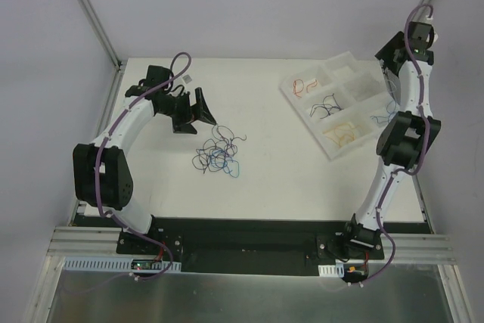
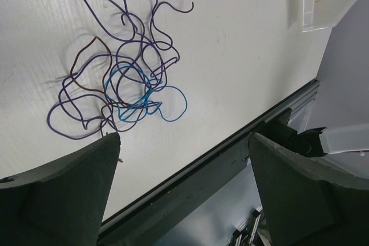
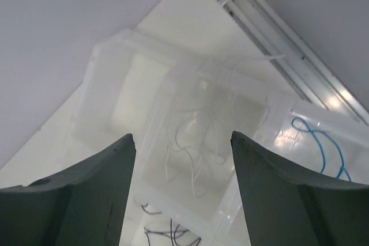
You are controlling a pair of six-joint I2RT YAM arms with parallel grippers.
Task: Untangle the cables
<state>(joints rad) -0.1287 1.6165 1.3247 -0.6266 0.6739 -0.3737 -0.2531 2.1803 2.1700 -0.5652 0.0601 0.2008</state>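
The cables (image 2: 124, 79) lie in a loose knot on the matte white table (image 1: 287, 179), near the middle and somewhat towards the left arm: thin, springy wires in curls and open loops, mostly violet, with bright blue strands (image 2: 144, 97) wound through the lower part and one brown wire (image 2: 86, 61) arching at its left edge. At the far right of the table sits a clear plastic tray (image 1: 363, 67) with glossy walls, split into compartments that hold separate wires – red (image 1: 306, 85), black (image 1: 327, 105), orange-yellow (image 1: 342, 132). The right arm crosses over the tray's right side and hides part of it in the top view. In the right wrist view pale, almost colourless wires (image 3: 196, 136) are hard to pick out against the translucent floor, a blue wire (image 3: 317, 136) lies in the neighbouring compartment, and dark wires (image 3: 167, 234) are cut off at the bottom edge. The left tool (image 2: 184, 136) hangs just beside the knot with its dark, wedge-shaped fingers spread wide, holding nothing and touching no wire. The right tool (image 3: 181, 136) hovers above the tray, its fingers well apart too – nothing between them.
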